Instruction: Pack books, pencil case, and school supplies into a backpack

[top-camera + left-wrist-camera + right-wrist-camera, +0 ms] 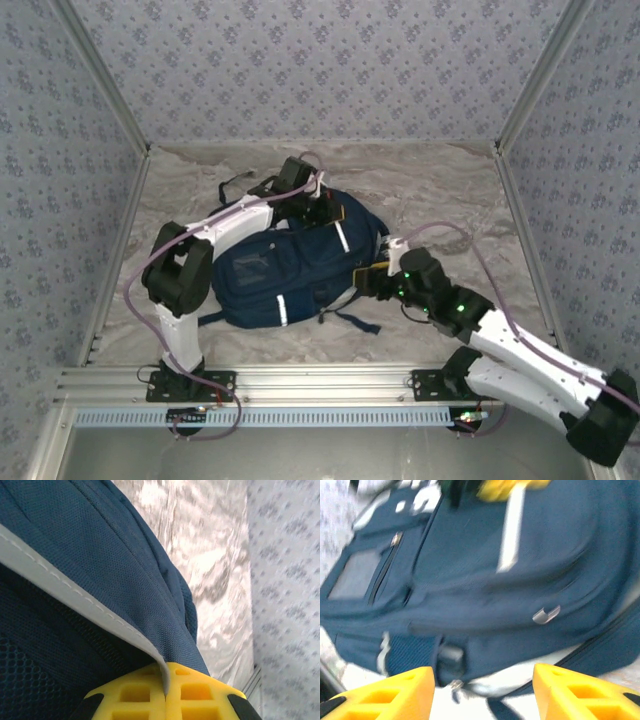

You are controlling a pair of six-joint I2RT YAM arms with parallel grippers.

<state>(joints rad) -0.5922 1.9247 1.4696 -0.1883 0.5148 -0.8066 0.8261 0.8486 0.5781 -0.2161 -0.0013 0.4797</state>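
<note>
navy backpack [272, 277] with white stripes, yellow right claw [483, 680], grey-white marbled table [445, 190], blue-grey floral walls [330, 70]

**deskbot_dan:** anyone make out the right wrist shot? the backpack [485, 580] is all motion smear. that little silver tab [546, 614] could be a zip pull or a buckle, can't tell.

**mira_k:** same. both yellow fingers [385, 692] of the right gripper [482, 675] run off the bottom edge. left wrist cam crops the left gripper [166, 680] too, and the white stripe [75, 592] vanishes between its fingers. from above, the fingertips are too small to read.
</note>
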